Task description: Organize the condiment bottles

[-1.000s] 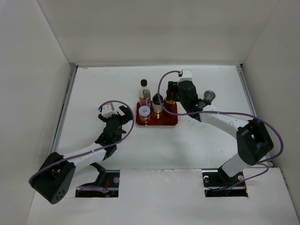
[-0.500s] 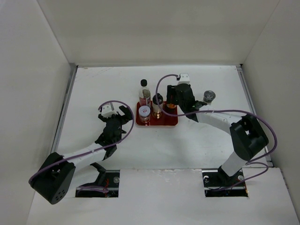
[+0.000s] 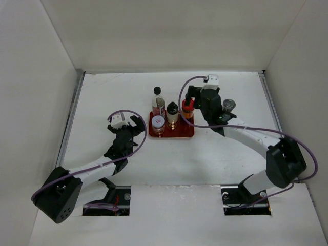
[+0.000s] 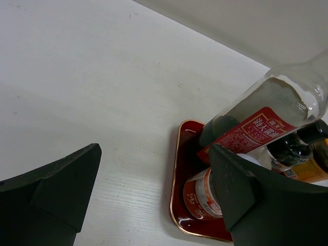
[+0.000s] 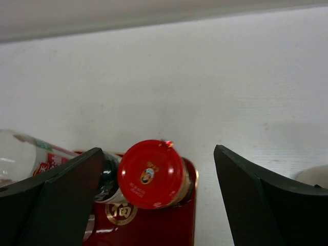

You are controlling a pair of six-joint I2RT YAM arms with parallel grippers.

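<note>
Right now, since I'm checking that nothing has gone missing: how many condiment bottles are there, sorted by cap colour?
Black caps: 2 (tall clear bottle, small dark bottle)
White lid: 1 (short jar)
Red cap: 1 (orange-brown jar)
Grey cap: 1 (pale shaker)
Total: 5

Brightly and evenly lit from overhead, nearly washing out the white table (image 3: 118, 97). Soft, faint shadows beneath the left arm (image 3: 97, 166). Crisp overhead, small labels unreadable. Close up, blurred and dark at the left pincer (image 4: 154, 154); white glare on the tall clear bottle (image 4: 261, 115); soft shadow beside the glossy red tray (image 4: 177, 200).
</note>
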